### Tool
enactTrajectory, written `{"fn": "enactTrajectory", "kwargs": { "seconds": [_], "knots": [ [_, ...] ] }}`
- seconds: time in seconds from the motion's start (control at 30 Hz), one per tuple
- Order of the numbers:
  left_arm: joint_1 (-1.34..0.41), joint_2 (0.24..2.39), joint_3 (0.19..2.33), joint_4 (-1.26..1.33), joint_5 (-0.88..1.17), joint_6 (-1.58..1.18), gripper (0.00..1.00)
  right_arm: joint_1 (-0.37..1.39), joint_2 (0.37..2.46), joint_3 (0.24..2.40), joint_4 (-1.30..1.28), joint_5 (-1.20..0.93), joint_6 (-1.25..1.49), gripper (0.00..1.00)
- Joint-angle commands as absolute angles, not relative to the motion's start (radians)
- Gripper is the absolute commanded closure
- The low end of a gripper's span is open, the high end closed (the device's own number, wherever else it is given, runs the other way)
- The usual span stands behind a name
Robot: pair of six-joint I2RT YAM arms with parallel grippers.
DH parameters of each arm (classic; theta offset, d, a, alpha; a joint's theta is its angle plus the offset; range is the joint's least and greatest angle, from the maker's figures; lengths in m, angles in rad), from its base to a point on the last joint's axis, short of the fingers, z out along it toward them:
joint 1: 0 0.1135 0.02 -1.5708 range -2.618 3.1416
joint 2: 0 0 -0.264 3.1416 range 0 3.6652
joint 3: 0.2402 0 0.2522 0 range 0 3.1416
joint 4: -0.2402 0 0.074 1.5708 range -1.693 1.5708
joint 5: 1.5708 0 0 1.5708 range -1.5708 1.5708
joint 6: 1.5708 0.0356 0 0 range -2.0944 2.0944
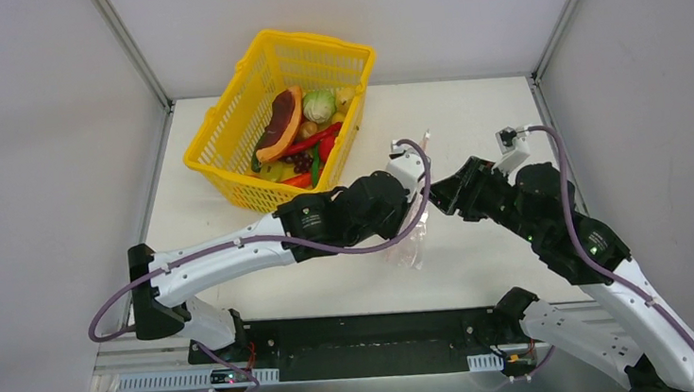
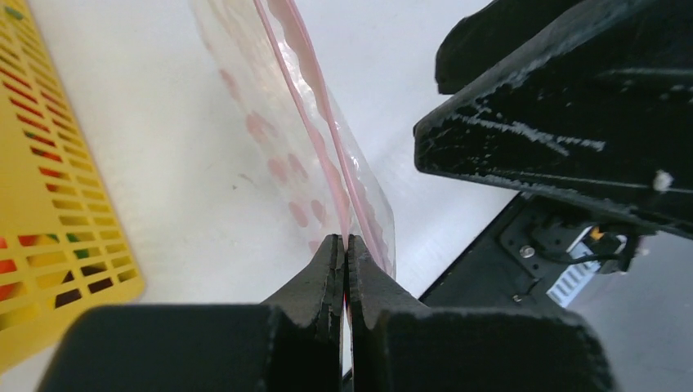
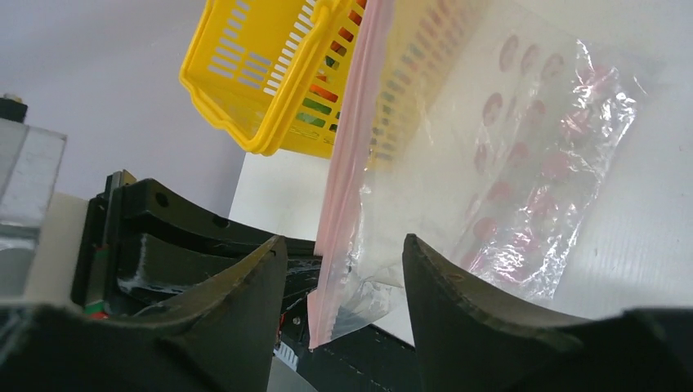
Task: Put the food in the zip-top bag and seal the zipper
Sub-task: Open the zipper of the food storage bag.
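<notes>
1. Left gripper [image 2: 345, 242]: jaws pressed together, pinching the mouth edge of the zip-top bag [image 2: 270, 122]. The zipper [image 2: 309, 106] runs straight into the pinch, and the bag stands up from the fingers as a thin sheet.
2. Right gripper [image 3: 342, 247]: jaws parted about halfway and holding nothing. The pink zipper strip hangs down between the two fingers, nearer the left-hand one in the wrist view. Whether it touches that finger I cannot tell.
3. The clear, pink-dotted body of the bag billows out past the other finger. Its lower part sags toward the desk [image 1: 470, 128].
4. From above, the two grippers meet nose to nose at mid-desk with the bag between them, its crumpled clear plastic trailing toward the near edge.
5. The food [image 1: 295, 134] is all in the yellow basket [image 1: 225, 140] at the far left of the desk, well apart from both grippers. Melon slice, cabbage and red pieces are visible there.
</notes>
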State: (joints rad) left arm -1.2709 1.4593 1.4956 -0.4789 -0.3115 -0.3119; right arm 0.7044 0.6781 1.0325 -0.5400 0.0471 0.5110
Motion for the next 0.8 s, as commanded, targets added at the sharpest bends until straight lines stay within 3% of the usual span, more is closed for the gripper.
{"fn": "enactTrajectory", "kwargs": {
  "seconds": [0.0, 0.77],
  "knots": [
    [-1.296, 1.474, 1.579, -0.569, -0.443, -0.265, 1.00, 0.701, 0.702, 1.082, -0.584, 0.029, 0.540, 0.44],
    [-1.343, 1.529, 1.631, -0.630, -0.545, -0.226, 1.00, 0.701, 0.723, 0.971, -0.408, -0.044, 0.680, 0.51]
  ]
}}
